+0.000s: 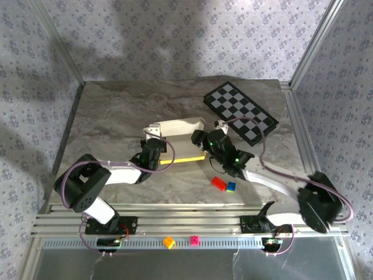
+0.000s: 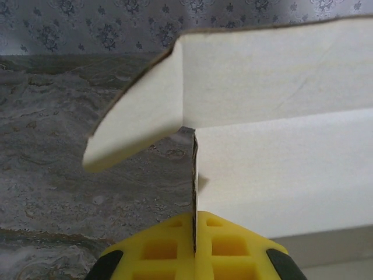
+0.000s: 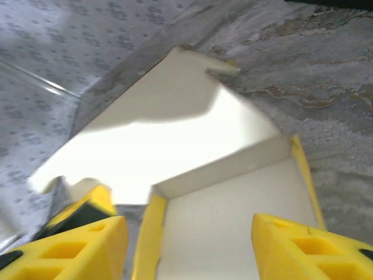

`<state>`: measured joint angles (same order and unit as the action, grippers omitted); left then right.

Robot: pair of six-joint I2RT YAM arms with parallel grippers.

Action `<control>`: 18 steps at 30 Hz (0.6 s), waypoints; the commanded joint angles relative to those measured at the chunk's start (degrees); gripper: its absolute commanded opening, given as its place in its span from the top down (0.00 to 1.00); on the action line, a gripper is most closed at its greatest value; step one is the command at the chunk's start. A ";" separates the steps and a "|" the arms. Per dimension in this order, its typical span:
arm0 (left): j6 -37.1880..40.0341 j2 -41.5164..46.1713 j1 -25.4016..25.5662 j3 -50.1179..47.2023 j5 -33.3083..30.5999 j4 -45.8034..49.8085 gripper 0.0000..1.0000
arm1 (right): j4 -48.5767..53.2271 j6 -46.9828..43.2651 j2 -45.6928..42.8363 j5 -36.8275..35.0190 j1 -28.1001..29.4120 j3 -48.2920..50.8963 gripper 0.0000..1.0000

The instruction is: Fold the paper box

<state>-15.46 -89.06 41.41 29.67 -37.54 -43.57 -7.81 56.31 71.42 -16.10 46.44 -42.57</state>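
The paper box (image 1: 178, 127) lies mid-table, white inner face up, with a yellow front wall (image 1: 182, 158) along its near side. At the box's left end my left gripper (image 1: 152, 144) is shut on a thin upright cardboard wall (image 2: 195, 175), whose edge runs between the yellow fingers (image 2: 230, 248). A white flap (image 2: 137, 122) juts out to the left above it. At the right end my right gripper (image 3: 186, 248) stands open over the white floor (image 3: 233, 233) of the box, one finger (image 3: 64, 248) outside the yellow side wall (image 3: 148, 233), the other (image 3: 312, 248) inside.
A black-and-grey checkerboard mat (image 1: 240, 112) lies at the back right. A red brick (image 1: 218, 183) and a blue brick (image 1: 231, 186) sit just in front of the right arm. An orange brick (image 1: 169, 242) and a pink brick (image 1: 194, 240) rest on the near rail.
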 commanded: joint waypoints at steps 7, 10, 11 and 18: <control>3.62 -3.67 1.66 1.27 -1.90 0.16 1.00 | 33.88 14.84 -9.30 -3.92 -5.67 -11.39 0.38; 4.51 -3.59 2.00 1.14 -1.66 0.04 1.00 | 38.38 16.17 -3.40 6.09 -16.39 -18.80 0.37; 4.77 -3.56 2.01 1.02 -1.62 -0.01 1.00 | 38.83 15.02 -0.28 9.62 -19.80 -21.37 0.37; 4.83 -4.34 3.48 -0.25 -2.44 -0.90 1.00 | 45.73 9.57 24.17 29.25 -29.03 -44.78 0.38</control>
<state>-11.88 -91.64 43.94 30.48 -40.07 -46.35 29.95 68.64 88.86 1.10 18.55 -79.81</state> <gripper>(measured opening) 0.044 0.625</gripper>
